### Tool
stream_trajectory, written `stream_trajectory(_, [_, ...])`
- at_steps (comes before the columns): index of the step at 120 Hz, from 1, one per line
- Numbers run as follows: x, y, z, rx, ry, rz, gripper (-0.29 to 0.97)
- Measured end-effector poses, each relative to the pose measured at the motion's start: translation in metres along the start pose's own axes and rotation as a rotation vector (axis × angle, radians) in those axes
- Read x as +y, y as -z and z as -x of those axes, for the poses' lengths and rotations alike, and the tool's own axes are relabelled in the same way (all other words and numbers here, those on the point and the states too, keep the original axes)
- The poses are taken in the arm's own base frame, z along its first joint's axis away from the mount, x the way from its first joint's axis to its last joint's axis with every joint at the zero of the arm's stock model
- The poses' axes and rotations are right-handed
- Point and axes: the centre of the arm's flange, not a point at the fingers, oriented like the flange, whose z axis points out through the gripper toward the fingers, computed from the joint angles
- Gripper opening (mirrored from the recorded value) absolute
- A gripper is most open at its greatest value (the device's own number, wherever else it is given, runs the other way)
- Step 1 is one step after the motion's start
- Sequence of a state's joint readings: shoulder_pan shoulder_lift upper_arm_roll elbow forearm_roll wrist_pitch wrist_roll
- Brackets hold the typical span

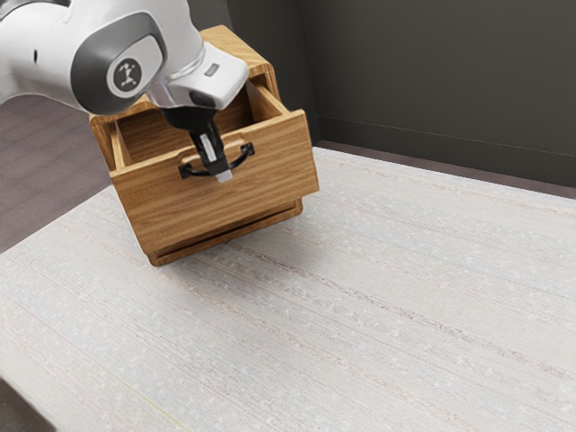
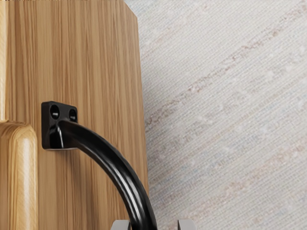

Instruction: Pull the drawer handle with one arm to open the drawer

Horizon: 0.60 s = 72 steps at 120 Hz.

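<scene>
Jaws apart, straddling black handle (image 2: 110, 163), gaps either side. Gripper (image 1: 220, 173) at drawer (image 1: 225, 193) front; drawer partly out of cabinet (image 1: 229, 40), table's (image 1: 405, 297) far corner.

Drawer (image 1: 216, 189): light oak-toned wood, drawn partway out of its cabinet (image 1: 236, 47), interior exposed from above. Handle (image 1: 243, 157): glossy black curved bar across the upper drawer front, arching clear of the wood, its end fixed by a two-screw black mounting plate (image 2: 58, 124)
</scene>
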State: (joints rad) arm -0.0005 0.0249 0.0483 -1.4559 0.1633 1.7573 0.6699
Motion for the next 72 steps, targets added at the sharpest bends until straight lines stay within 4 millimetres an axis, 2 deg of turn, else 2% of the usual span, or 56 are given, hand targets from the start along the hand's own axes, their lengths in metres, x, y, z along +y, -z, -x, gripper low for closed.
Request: stream_trajectory(72, [0.025,0.008,0.001,-0.002,-0.004,0.002,0.04])
